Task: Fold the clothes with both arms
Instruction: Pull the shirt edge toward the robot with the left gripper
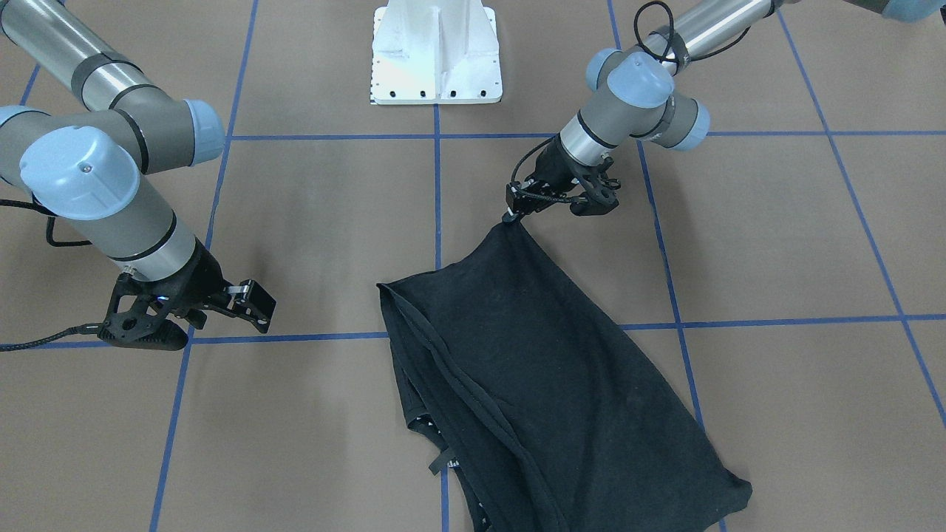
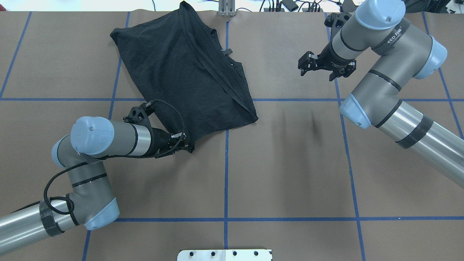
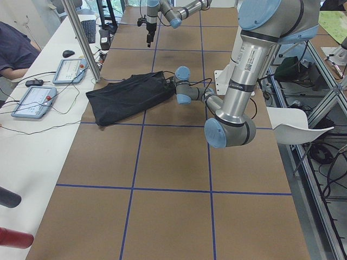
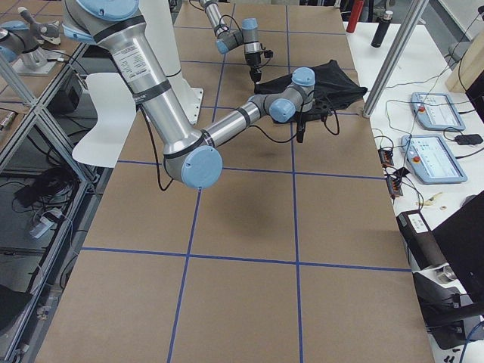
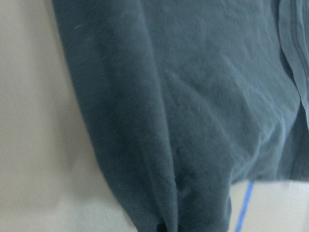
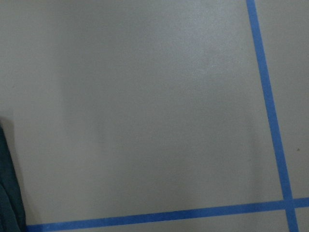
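Note:
The black T-shirt (image 1: 547,384) lies crumpled and partly folded on the brown table, and its chest print is hidden. It also shows in the overhead view (image 2: 188,65). My left gripper (image 1: 515,214) is shut on one corner of the shirt and holds that corner just off the table; it shows in the overhead view too (image 2: 187,145). The left wrist view is filled with the dark fabric (image 5: 193,121). My right gripper (image 1: 255,304) is open and empty, hovering beside the shirt over bare table, also seen from overhead (image 2: 303,66). A sliver of shirt (image 6: 7,193) shows in the right wrist view.
The white bolted pedestal base (image 1: 436,59) stands at the robot's side of the table. Blue tape lines (image 2: 226,163) grid the brown surface. In the exterior left view a side bench holds control tablets (image 3: 35,100), a metal pole (image 3: 81,40) and a black monitor (image 3: 13,49).

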